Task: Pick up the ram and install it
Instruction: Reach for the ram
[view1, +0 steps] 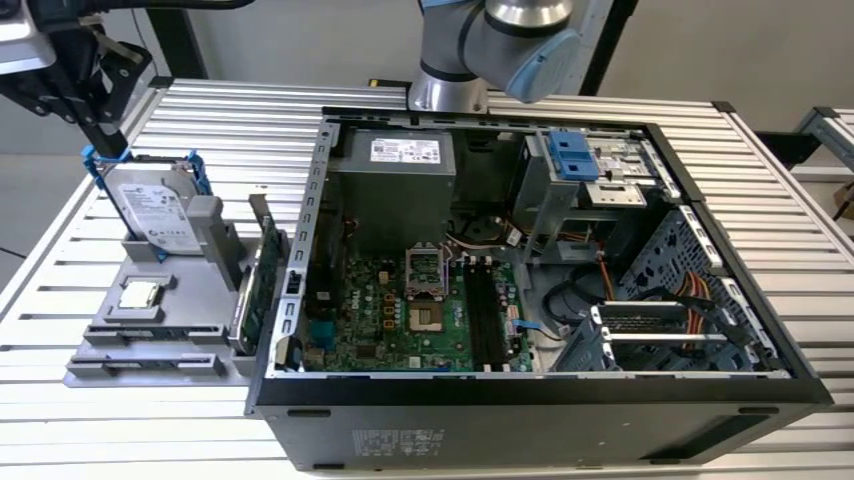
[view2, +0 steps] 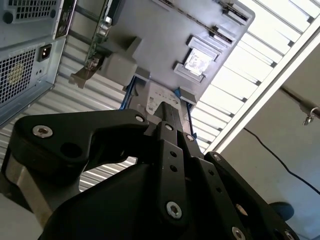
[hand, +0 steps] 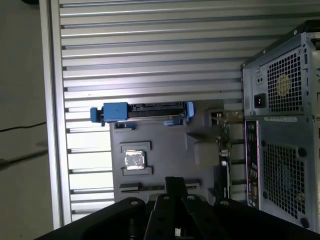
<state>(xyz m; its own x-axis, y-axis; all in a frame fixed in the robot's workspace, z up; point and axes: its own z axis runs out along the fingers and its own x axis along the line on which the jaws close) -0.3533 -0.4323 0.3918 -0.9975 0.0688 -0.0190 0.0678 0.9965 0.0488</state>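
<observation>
Ext view: we see gripper (view1: 104, 135) near blue-framed drive (view1: 154, 215). First wrist view shows PC case (hand: 285, 150) perforated rear. Can't tell grip state.

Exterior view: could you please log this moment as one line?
tool: above grey tray, by hard drive | load: none seen | case: open

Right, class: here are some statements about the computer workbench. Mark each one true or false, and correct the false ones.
1. The computer case lies open on the slatted table. True.
2. The hard drive lies flat inside the case. False: it stands upright in the grey holder beside the case.
3. The gripper hangs over the holder, outside the case. True.
4. The square chip sits on the board inside the case. False: it lies flat on the holder, in front of the hard drive.
</observation>
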